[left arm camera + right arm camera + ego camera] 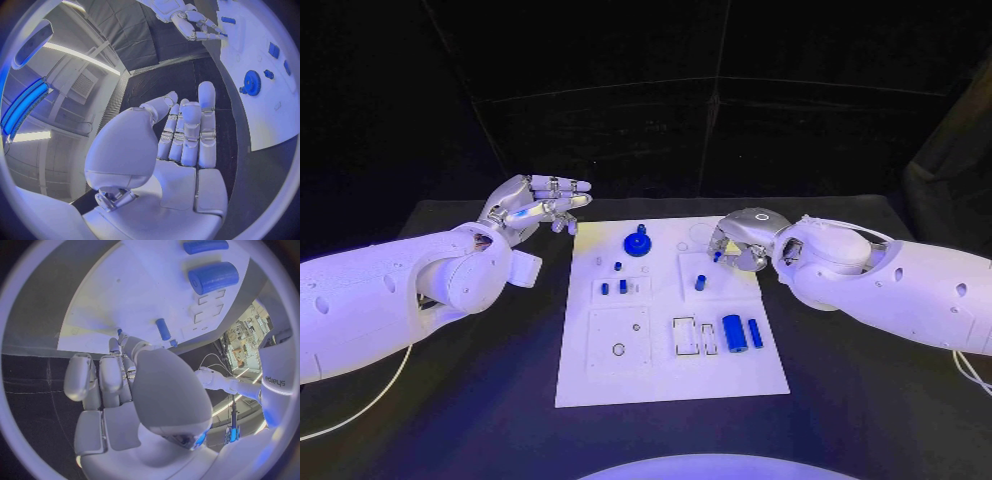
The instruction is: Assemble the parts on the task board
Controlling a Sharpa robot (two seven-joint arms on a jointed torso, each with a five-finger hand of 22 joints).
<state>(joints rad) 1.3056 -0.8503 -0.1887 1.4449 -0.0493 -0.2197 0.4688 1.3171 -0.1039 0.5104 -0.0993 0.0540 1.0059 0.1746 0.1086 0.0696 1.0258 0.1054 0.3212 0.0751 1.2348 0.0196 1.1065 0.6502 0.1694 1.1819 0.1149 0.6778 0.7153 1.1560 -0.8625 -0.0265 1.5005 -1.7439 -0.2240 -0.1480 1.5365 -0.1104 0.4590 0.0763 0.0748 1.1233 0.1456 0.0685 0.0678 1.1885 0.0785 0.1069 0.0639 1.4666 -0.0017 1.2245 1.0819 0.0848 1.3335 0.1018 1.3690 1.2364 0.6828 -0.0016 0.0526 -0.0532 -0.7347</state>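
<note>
Nearest the robot, on the front right of the task board [668, 385], a thick blue cylinder [733, 332] and a thinner blue pin [756, 334] are lying side by side, their long axes running away from the robot, just beside a row of rectangular slots [695, 335].

Further up the board, a small blue peg [700, 283] is standing in a square block, and the right hand [744, 240] is hovering just beyond it with fingers curled down toward the board's right edge; a small blue piece [717, 256] is showing at its fingertips [120, 340] (whether they are actually pinching it, I cannot tell). The right hand is plainly the nearer one to the peg and both loose cylinders, which lie toward the robot from it.

Farthest back, the blue gear [638, 242] is sitting near the board's far edge. The left hand [531, 208] is raised off the board's left side, fingers partly bent and close together, holding nothing.
</note>
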